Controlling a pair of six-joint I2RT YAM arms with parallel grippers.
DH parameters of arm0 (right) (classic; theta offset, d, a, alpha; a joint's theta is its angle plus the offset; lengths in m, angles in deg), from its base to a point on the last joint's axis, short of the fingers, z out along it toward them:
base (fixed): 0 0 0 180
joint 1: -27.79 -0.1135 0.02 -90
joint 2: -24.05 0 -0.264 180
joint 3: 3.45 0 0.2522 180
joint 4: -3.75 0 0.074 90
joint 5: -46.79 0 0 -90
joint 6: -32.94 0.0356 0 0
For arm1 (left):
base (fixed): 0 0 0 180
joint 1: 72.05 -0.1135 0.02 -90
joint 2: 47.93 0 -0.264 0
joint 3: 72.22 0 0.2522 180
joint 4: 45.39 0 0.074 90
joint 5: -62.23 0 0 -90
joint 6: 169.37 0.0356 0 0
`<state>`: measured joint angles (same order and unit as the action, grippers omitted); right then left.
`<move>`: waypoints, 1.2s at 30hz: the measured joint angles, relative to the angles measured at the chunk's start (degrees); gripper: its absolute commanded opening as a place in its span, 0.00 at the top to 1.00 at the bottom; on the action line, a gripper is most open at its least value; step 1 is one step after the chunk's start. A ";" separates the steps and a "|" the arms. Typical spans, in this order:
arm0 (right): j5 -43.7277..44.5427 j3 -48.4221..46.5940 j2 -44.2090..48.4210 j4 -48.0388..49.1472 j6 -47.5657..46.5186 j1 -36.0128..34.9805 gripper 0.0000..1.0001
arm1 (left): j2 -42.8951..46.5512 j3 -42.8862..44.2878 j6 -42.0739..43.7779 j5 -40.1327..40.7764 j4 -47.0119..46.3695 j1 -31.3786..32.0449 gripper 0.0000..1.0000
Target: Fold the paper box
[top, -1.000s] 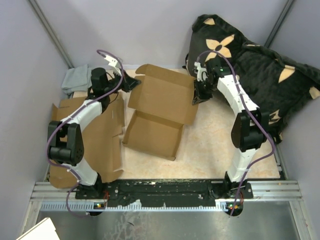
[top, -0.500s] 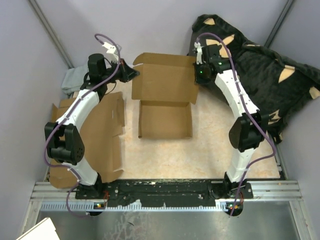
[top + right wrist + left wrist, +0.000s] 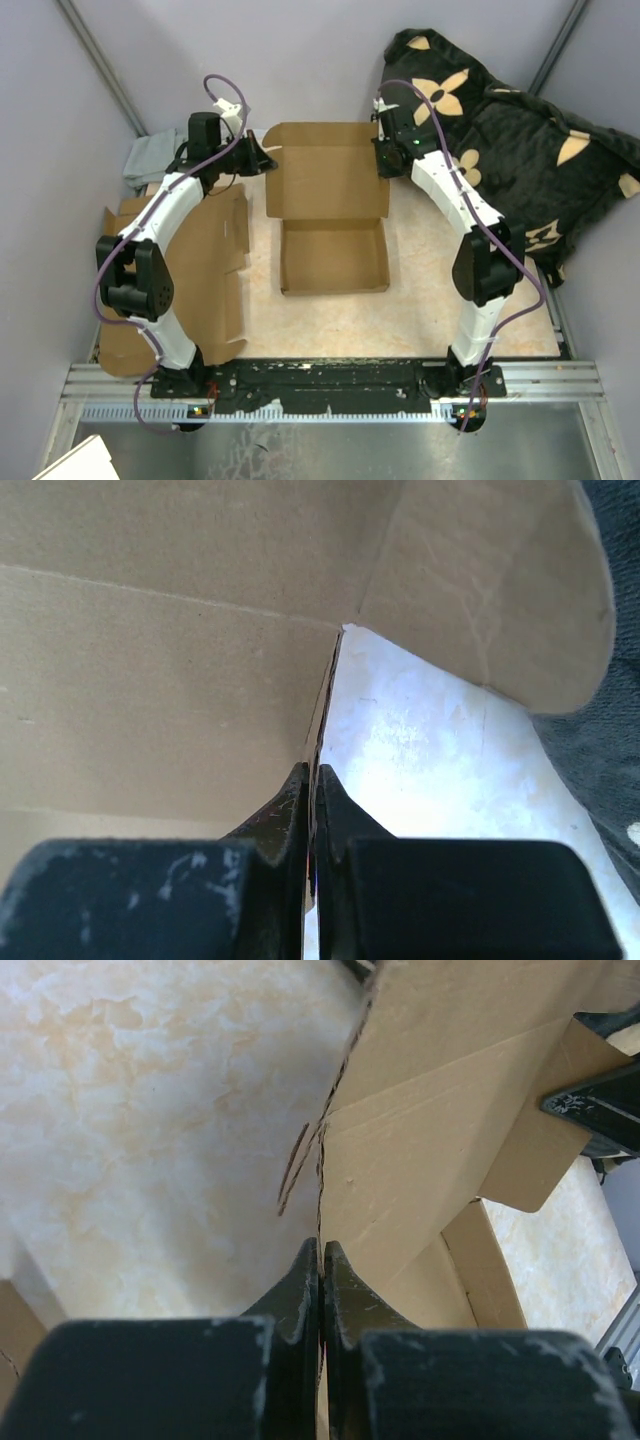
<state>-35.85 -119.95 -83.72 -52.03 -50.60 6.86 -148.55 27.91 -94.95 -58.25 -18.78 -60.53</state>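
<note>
**Light, bendy, easy to crease**

From above, the open brown cardboard box [image 3: 333,258] sits mid-table, with its lid [image 3: 325,170] at the far side. The left gripper [image 3: 262,157] and right gripper [image 3: 382,160] pinch the lid's side edges, which look like good spots to hold. A flat brown cardboard sheet [image 3: 205,270] lies left and a black flowered cloth [image 3: 520,130] far right. The near side looks free.

Left wrist: the jaws are squeezed on the thin edge.

Right wrist: the same, beside a rounded flap [image 3: 500,590].

A: How is the paper box [image 3: 330,212] looking?
B: It is lying open, brown all over. Its tray [image 3: 333,255] is sitting at the near side with its walls standing up. Its lid [image 3: 325,175] is stretching away behind it.
</note>
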 measured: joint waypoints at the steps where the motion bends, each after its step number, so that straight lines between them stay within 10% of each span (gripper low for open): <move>1: 0.48 0.00 0.00 0.46 0.09 -0.24 1.00 | 0.00 0.02 0.00 0.28 0.44 0.00 1.00; 36: 2.29 7.10 0.98 11.39 0.13 -0.83 1.00 | -1.92 5.86 -0.02 -0.92 6.62 -1.60 1.00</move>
<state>-33.56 -112.85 -82.73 -40.64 -50.47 6.03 -150.48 33.77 -94.97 -59.17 -12.16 -62.12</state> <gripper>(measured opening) 0.009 0.012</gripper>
